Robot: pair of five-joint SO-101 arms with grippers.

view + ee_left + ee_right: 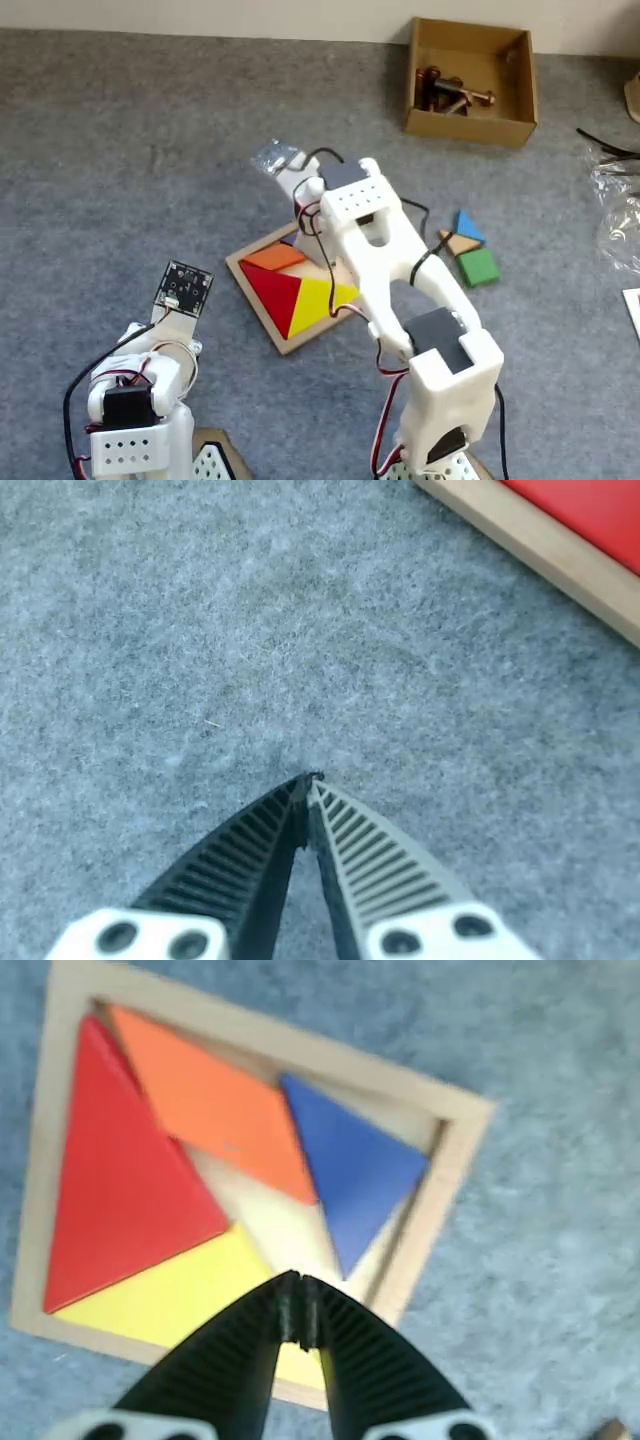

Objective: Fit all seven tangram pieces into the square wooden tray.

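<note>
Grey felt tabletop [100,150]; tray [300,1057] holds 4 pieces; right jaws closed above it; left jaws closed, empty.

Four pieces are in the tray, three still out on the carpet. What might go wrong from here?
1. The blue triangle lies askew in the tray, bare wood on both sides; left so, the last pieces may not fit.
2. The small blue triangle, tan triangle and green square lie bunched together; gripping one may knock the others.
3. The right gripper, shut, hangs over the tray; dipping could nudge seated pieces.
</note>
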